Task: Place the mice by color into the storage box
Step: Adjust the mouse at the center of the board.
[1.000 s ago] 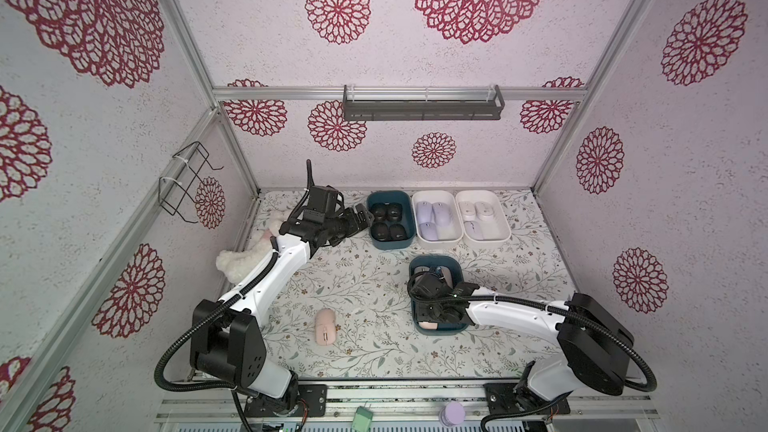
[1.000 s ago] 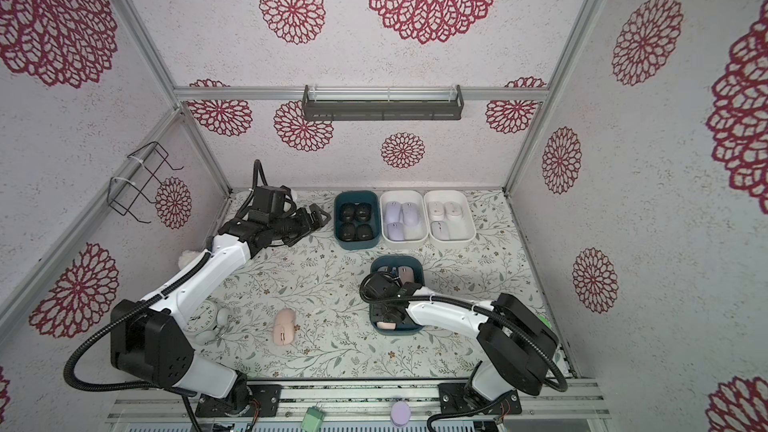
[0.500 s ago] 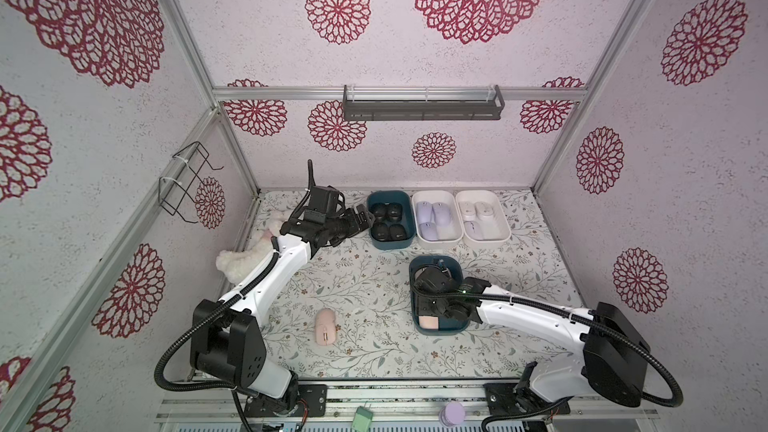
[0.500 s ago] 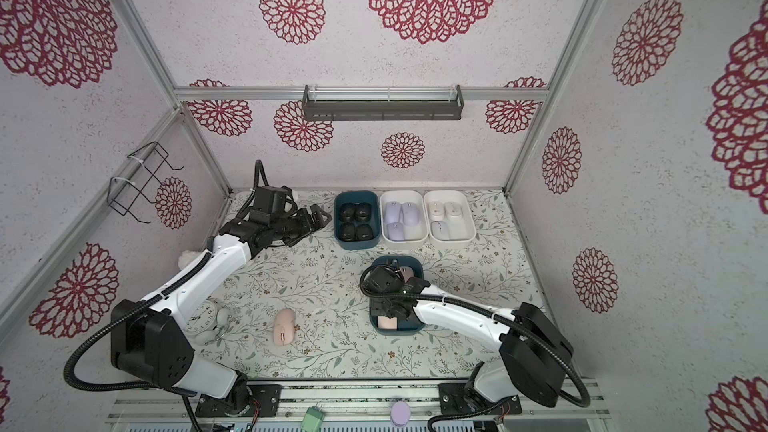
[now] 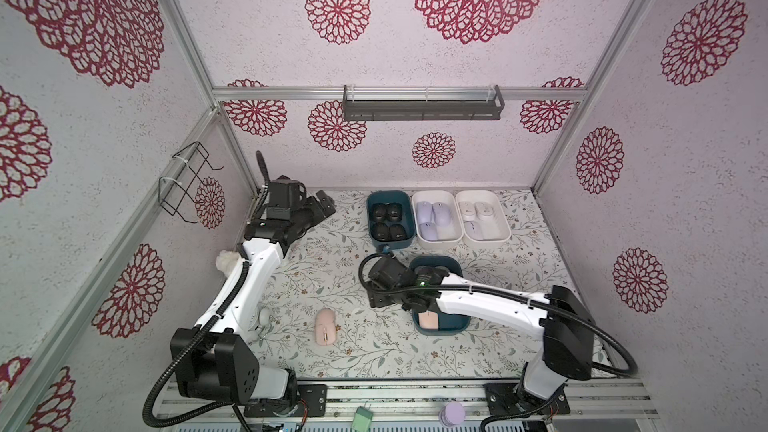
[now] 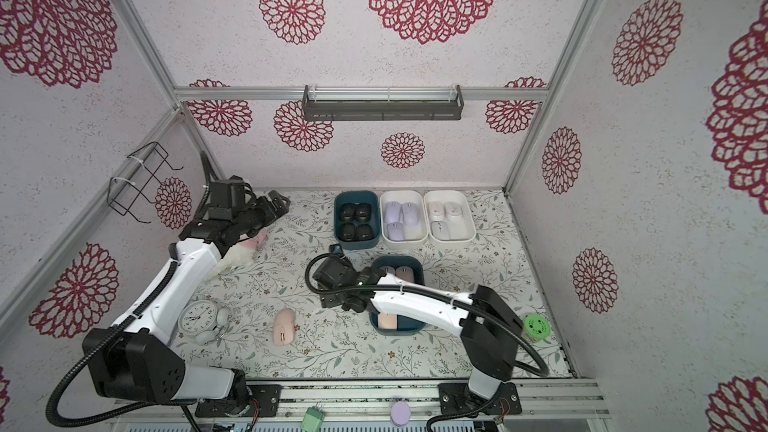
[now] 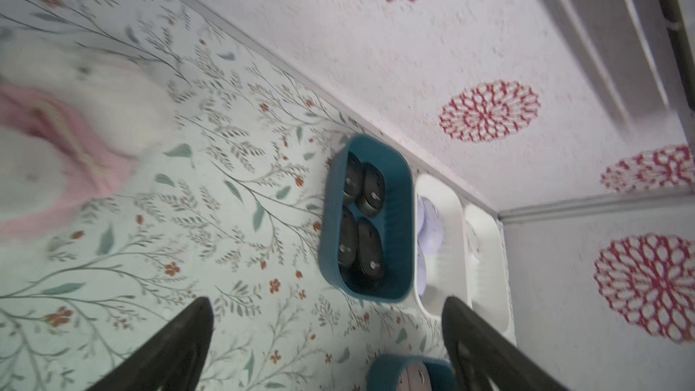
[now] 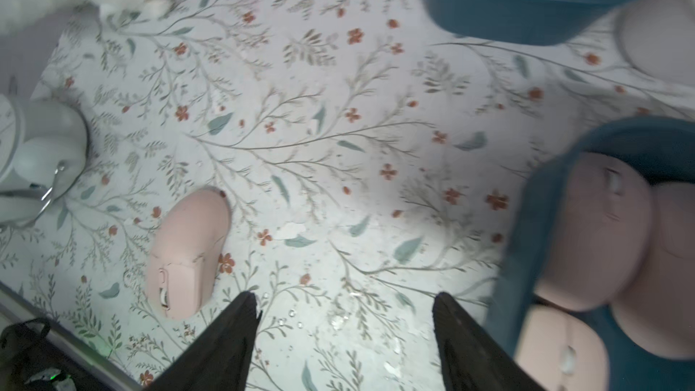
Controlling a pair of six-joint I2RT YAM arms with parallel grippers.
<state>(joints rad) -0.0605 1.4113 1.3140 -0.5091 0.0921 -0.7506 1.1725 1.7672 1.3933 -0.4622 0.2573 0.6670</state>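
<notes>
Right gripper (image 8: 346, 299): jaws apart, empty, over mat (image 5: 332, 276) beside near box (image 5: 440, 330).
Left gripper (image 7: 327, 302): jaws wide, empty.
Pink mouse (image 5: 325, 326): loose on mat.
Near box: pink mice (image 6: 402, 273) inside, perhaps three.

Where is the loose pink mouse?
In both top views, the peach-pink oval mouse lies on the floral mat, between the white alarm clock and the front teal bin.

White walls (image 5: 415, 64), red rosettes (image 5: 337, 6); grey shelf (image 5: 422, 106) on back wall; floral tabletop (image 5: 332, 259).
</notes>
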